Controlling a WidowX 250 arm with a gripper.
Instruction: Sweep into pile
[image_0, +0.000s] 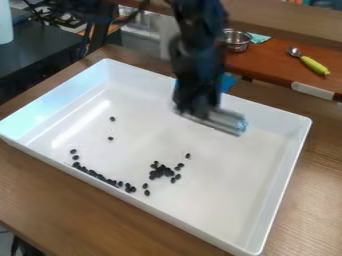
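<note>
Currently, the gripper (210, 120) is hanging above the frame's center, spread or closed I cannot tell, while black beans (160, 172) are dotting the white tray (227, 187).

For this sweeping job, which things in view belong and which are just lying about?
Belong:
White tray
Small dark pieces, scattered and clustered in it
Claw, over the tray
Blurred pale piece at the claw, probably the sweeping tool

Lying about:
Metal bowl
Spoon, yellow-green handle
Teal item beside the bowl
</note>
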